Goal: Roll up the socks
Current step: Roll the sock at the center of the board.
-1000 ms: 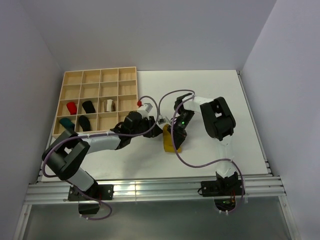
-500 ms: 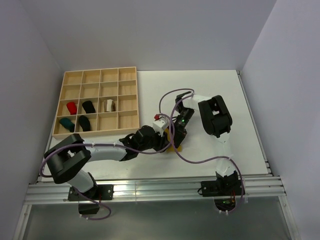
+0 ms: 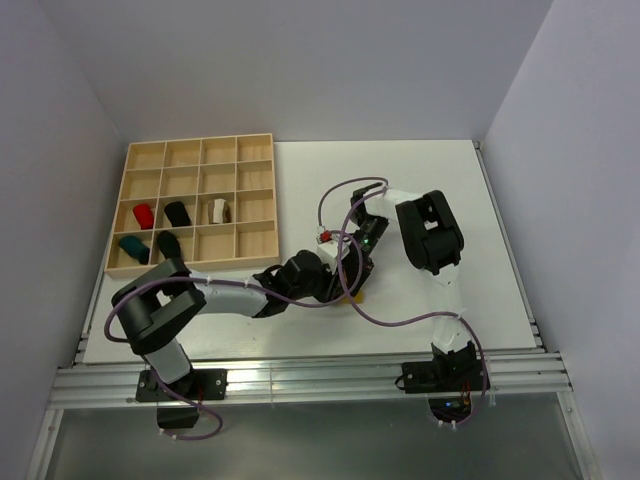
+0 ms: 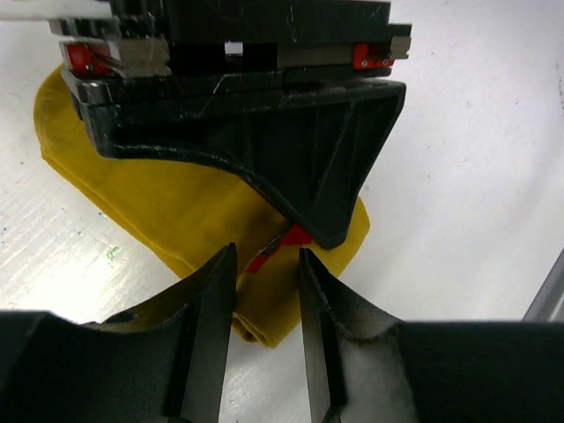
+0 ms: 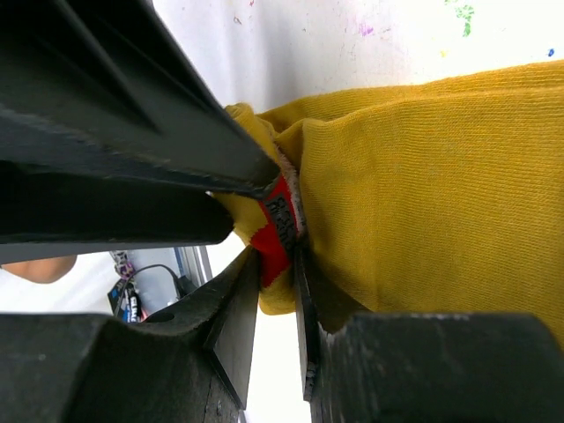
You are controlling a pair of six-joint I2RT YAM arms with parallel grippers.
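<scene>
A white table (image 3: 450,190) carries a pale wooden tray (image 3: 185,153) of square compartments at its far left. Five of those compartments hold stubby rolled socks (image 3: 177,212) in red, black, white and teal.

The mustard yellow fabric sock (image 4: 176,211) lies flat on the table in front of the tray, near the middle, under both wrists. It looks light, limp and thin. It should fold wherever it is pushed and spring open if let go, so a doubled edge or hem gives the surest hold.

The right gripper (image 5: 278,264) is pinched tight on such an edge, with folded yellow cloth bunched between its fingers. The left gripper (image 4: 267,264) hangs just over the sock's near end with its jaws narrowly apart. It seems to hold nothing, though the wrist view is too close to be sure it is not touching. A small red label (image 5: 278,225) sits in the right gripper's pinch.
</scene>
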